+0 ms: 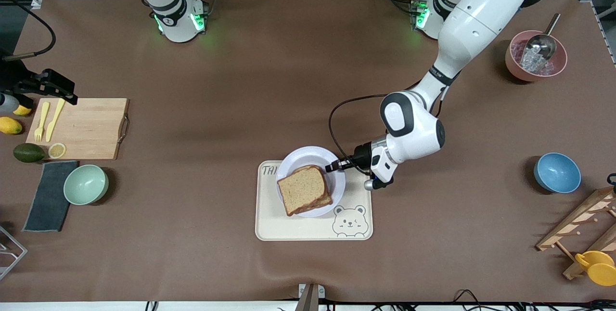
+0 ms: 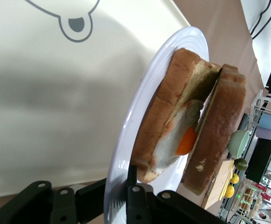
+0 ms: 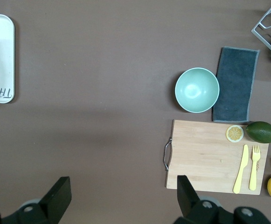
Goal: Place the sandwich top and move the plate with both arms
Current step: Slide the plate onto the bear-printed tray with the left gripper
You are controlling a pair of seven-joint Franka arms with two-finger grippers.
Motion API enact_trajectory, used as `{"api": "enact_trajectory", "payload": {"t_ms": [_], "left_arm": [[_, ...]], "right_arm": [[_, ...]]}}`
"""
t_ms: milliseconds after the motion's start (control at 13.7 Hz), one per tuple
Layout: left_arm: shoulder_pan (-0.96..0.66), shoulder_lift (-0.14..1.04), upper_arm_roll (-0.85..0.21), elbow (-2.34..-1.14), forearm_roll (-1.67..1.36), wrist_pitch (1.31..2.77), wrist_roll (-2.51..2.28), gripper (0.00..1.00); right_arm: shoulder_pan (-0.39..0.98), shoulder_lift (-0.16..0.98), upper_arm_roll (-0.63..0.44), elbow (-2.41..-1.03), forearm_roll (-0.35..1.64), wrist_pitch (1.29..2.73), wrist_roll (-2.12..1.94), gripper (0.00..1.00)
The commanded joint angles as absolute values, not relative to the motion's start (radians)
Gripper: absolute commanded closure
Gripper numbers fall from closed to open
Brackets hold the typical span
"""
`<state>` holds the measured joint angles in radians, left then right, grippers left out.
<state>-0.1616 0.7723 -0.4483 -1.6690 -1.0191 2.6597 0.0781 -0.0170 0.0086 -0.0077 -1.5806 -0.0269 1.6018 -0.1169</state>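
**Front view: sandwich assembled on plate, left gripper clamped on plate rim**

Front view shows the sandwich top point(image 1: 303, 187), a brown wholemeal slice, lying on the lower slice, slightly askew. In the left wrist view the sandwich top point(image 2: 217, 128) leans against the fried egg point(image 2: 179, 137), whose orange yolk shows between the two slices.

The sandwich sits on the plate point(image 1: 308, 154), round and pale lavender-white. The plate is held up above the cream bear-printed tray point(image 1: 313, 229), over the tray's edge farther from the front camera.

The left gripper point(image 1: 332, 167) is at the plate rim on the side toward the left arm's end of the table. Its jaws are closed tight on the rim; the left wrist view shows the black fingers point(image 2: 135, 198) pinching the plate's edge point(image 2: 119, 177).

The right gripper point(image 3: 121, 198) hangs over bare table mat near the wooden cutting board point(image 3: 205, 154), at the right arm's end of the table. Its jaws stand wide apart and hold nothing. The right arm is waiting.

On the cutting board lie a yellow knife point(image 1: 55, 118), a yellow fork point(image 1: 41, 121) and a lemon slice point(image 1: 57, 150). An avocado point(image 1: 28, 152) lies beside it. A mint bowl point(image 1: 85, 184) sits next to a dark cloth point(image 1: 47, 195). A blue bowl point(image 1: 557, 172) sits toward the left arm's end.
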Motion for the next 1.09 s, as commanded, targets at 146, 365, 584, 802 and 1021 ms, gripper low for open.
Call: {"api": "enact_trajectory", "payload": {"t_ms": [146,365,584,802,1021], "left_arm": [[-0.196,0.86,-0.44,-1.583,-1.04,2.744,0.074,1.0],[-0.261,0.876,-0.374,-1.568,-1.04,2.747,0.074,1.0],[-0.264,0.876,-0.371,-1.568,-1.031,2.747,0.078,0.31],[-0.294,0.862,-0.321,-1.568,-1.023,2.767,0.086,0.0],[-0.291,0.832,-0.314,-1.58,-0.951,2.77,0.083,0.0]], "right_arm": [[-0.035,0.017,-0.002,-1.548,0.028,1.597,-0.101,0.0],[-0.038,0.017,-0.002,-1.548,0.029,1.598,-0.101,0.0],[-0.041,0.018,-0.002,-1.548,0.028,1.598,-0.103,0.0],[-0.043,0.018,-0.002,-1.548,0.044,1.603,-0.101,0.0],[-0.051,0.021,-0.003,-1.548,0.048,1.612,-0.103,0.0]]}}
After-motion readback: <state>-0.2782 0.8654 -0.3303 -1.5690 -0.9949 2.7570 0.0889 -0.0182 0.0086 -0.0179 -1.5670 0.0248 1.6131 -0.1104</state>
